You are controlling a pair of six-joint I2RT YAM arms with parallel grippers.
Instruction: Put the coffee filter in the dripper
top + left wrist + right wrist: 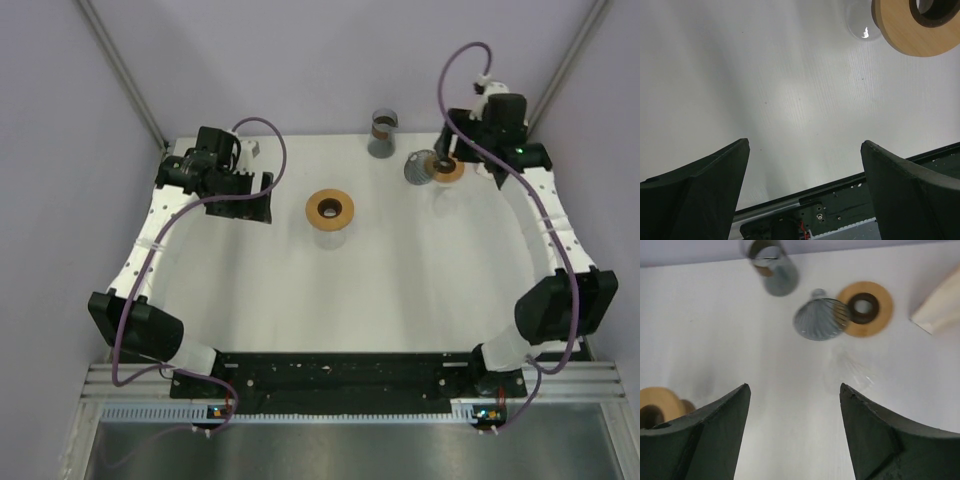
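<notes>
Surveying the table with both grippers spread wide and empty; filter not yet in the dripper.

The coffee filter (940, 302), a cream paper cone, lies on the white table (300, 290) at the right edge of the right wrist view, near the dripper's wooden collar (865, 315) but apart from it. The dripper (821, 319), grey and ribbed, appears tipped on its side toward the far right of the table. A glass jug (774, 270) stands just behind it near the back edge. A glass vessel with a wooden ring (330, 210) stands mid-table between the arms. The right gripper (794, 387) hovers over bare table short of the dripper, jaws wide apart, nothing between them. The left gripper (804, 145) is likewise wide apart and empty, with the wooden-ringed vessel ahead to its right.
</notes>
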